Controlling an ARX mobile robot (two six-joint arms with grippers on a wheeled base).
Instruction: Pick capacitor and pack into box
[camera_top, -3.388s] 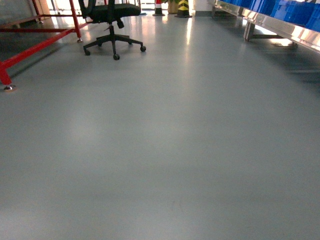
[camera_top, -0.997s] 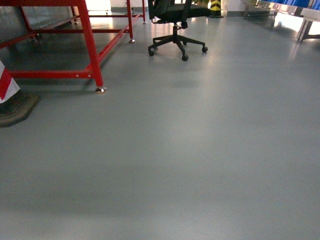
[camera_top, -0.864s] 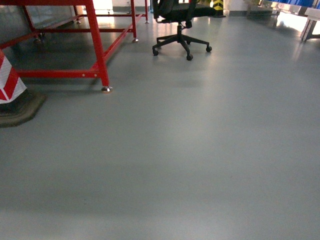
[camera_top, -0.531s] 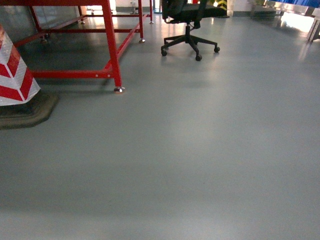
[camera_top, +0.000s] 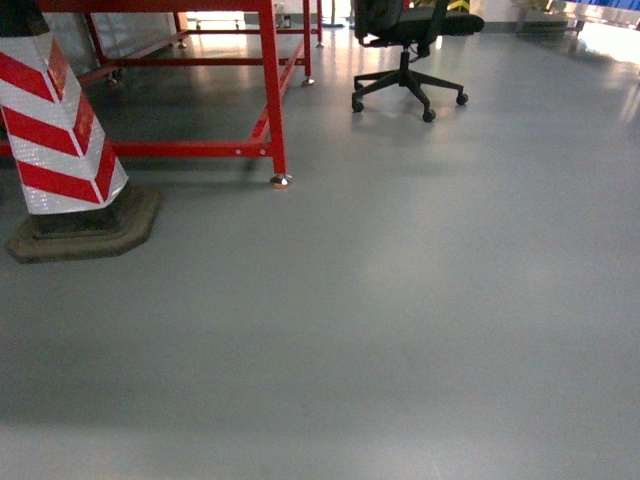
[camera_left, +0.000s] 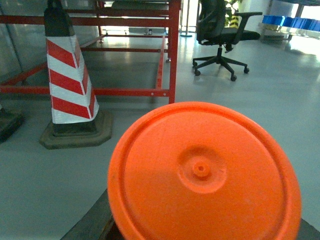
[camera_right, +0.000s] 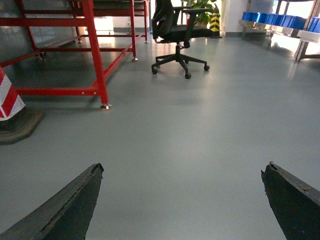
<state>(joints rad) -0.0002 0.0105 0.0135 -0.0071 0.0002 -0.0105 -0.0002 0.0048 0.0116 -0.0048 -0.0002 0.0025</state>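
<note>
— So where is the capacitor (camera_left: 202, 187) sitting?
— It is filling the left wrist view, flat round end facing the camera, long axis pointing away from it; the left claw's fingers are hiding behind it, so I cannot tell their spread.
— And the right claw (camera_right: 182, 200)?
— Gaping wide, holding nothing, above grey floor (camera_top: 420, 300).

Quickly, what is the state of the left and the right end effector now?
Left end effector: shut on the capacitor, whose orange end fills the left wrist view.
Right end effector: open, fingers wide apart, holding nothing.
</note>
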